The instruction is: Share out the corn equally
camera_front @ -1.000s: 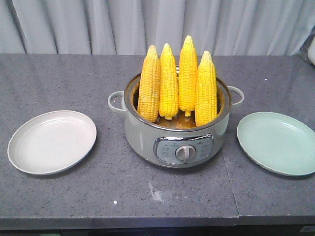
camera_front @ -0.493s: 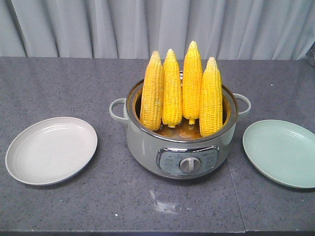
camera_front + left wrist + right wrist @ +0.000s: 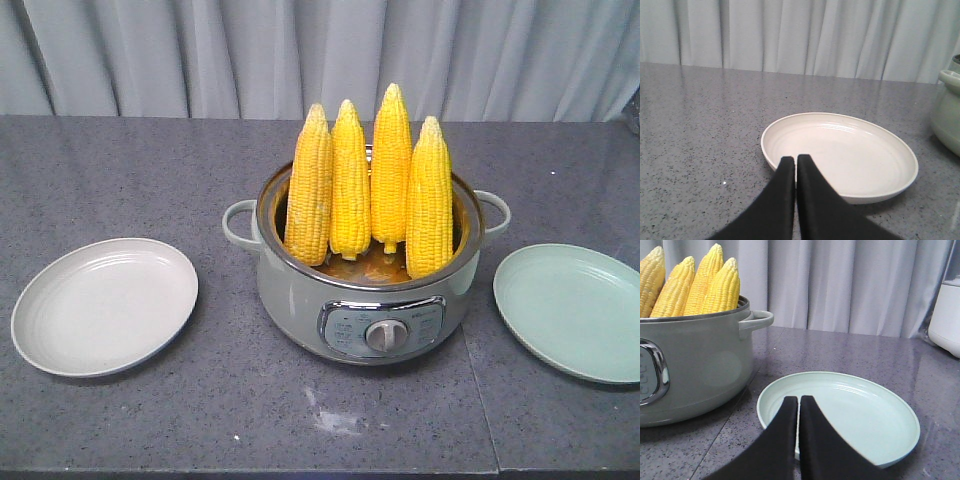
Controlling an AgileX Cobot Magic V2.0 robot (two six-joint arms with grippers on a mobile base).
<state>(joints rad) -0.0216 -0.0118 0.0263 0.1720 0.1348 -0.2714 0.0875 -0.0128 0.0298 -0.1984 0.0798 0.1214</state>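
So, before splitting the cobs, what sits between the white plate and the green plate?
In the front view, the pot holding four upright corn cobs, with bare countertop on either side.

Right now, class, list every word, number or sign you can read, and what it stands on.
None is readable. The control panel on the pot has small marks beside its knob, too small and blurred to read.
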